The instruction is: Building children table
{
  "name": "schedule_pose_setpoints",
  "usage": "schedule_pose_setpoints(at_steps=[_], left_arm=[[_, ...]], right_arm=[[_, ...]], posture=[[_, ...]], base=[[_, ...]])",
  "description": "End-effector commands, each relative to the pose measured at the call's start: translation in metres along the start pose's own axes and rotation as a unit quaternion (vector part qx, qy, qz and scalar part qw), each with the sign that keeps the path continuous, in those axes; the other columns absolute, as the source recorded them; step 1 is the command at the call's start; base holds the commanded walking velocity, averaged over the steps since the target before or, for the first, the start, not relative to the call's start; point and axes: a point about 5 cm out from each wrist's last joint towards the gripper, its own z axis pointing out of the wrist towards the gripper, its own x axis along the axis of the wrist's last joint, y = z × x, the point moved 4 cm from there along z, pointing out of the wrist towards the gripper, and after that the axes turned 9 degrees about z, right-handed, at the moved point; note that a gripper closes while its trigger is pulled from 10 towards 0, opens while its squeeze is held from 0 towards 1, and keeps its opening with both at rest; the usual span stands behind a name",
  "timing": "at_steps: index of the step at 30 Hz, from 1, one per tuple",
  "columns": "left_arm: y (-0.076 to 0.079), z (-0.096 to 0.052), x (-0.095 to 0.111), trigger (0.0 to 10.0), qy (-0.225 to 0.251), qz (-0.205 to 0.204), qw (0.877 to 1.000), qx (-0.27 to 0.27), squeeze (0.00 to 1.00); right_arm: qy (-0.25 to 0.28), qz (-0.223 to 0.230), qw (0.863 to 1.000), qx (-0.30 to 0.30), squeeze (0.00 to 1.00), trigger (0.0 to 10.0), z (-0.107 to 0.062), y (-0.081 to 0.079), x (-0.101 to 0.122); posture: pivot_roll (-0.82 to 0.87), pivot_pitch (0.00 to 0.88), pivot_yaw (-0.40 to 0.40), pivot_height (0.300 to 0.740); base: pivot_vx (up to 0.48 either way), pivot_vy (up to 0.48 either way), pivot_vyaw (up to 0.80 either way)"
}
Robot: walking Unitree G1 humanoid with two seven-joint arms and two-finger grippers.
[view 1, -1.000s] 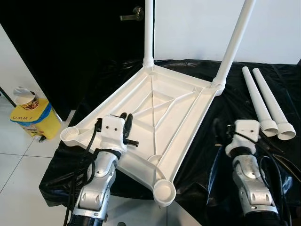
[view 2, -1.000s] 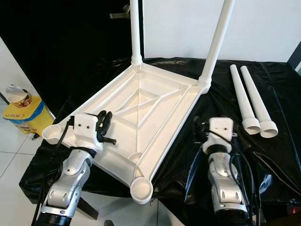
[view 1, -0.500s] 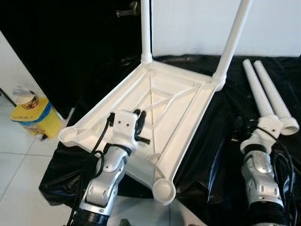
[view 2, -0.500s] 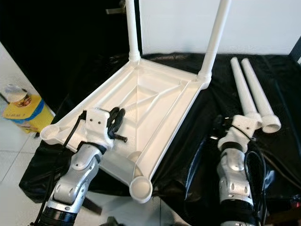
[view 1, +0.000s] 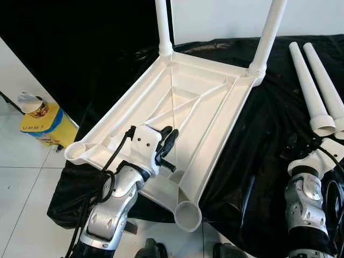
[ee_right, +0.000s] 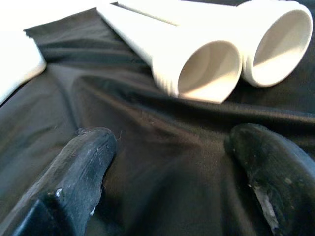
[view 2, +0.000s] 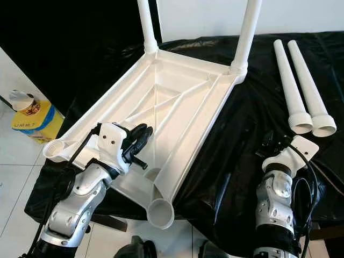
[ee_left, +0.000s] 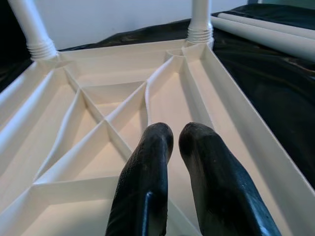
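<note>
The white table top (view 1: pixel 115 124) lies upside down on the black cloth, ribbed underside up. Two white legs (view 1: pixel 164 27) (view 1: pixel 269 35) stand screwed into its far corners. The near socket (view 1: pixel 188 215) and the left socket (view 1: pixel 80 153) are empty. Two loose legs (view 1: pixel 309 86) (view 1: pixel 328 80) lie side by side on the right. My left gripper (ee_left: pixel 176 135) hovers over the near ribs, shut on nothing. My right gripper (ee_right: pixel 172 142) sits low over the cloth, open, facing the loose legs' hollow ends (ee_right: pixel 206 69), a short gap away.
A black cloth (view 1: pixel 252 145) covers the work surface and hangs over its near edge. A yellow box (view 1: pixel 45 124) with a cup on top stands on the tiled floor to the left. Behind are a dark door and a white wall.
The head camera has tipped downward. My right gripper has swung right toward the loose legs' open ends. My left gripper has edged right over the table's underside.
</note>
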Motion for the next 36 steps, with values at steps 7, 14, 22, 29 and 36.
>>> schedule_pose_setpoints(at_steps=[7,14,22,29,36], left_arm=[[0.000,-0.004,-0.001,10.0,-0.015,-0.002,1.000,-0.010,0.00],[-0.001,-0.006,0.000,10.0,-0.020,-0.001,1.000,-0.008,0.00],[-0.002,-0.007,0.001,10.0,-0.023,-0.003,1.000,-0.002,0.00],[-0.003,-0.008,0.001,10.0,-0.026,-0.002,1.000,0.000,0.00],[-0.006,-0.011,0.002,10.0,-0.031,0.005,1.000,0.004,0.00]], right_arm=[[0.028,0.015,0.999,0.037,0.00,10.0,0.016,-0.015,0.014],[0.048,0.019,0.996,0.073,0.00,10.0,0.028,-0.032,0.027],[0.031,0.057,0.995,0.070,0.00,10.0,0.039,-0.034,0.027],[-0.011,0.058,0.995,0.085,0.00,10.0,0.050,-0.037,0.018],[-0.046,0.040,0.993,0.105,0.00,2.5,0.059,-0.039,0.007]], posture=[[0.04,0.212,0.121,0.740],[0.05,0.214,0.119,0.740],[0.06,0.218,0.119,0.740],[0.07,0.222,0.126,0.740],[0.09,0.225,0.134,0.740]], base=[[0.000,0.000,0.00],[0.000,0.000,0.00],[0.000,0.000,0.00],[0.000,0.000,0.00],[0.000,0.000,0.00]])
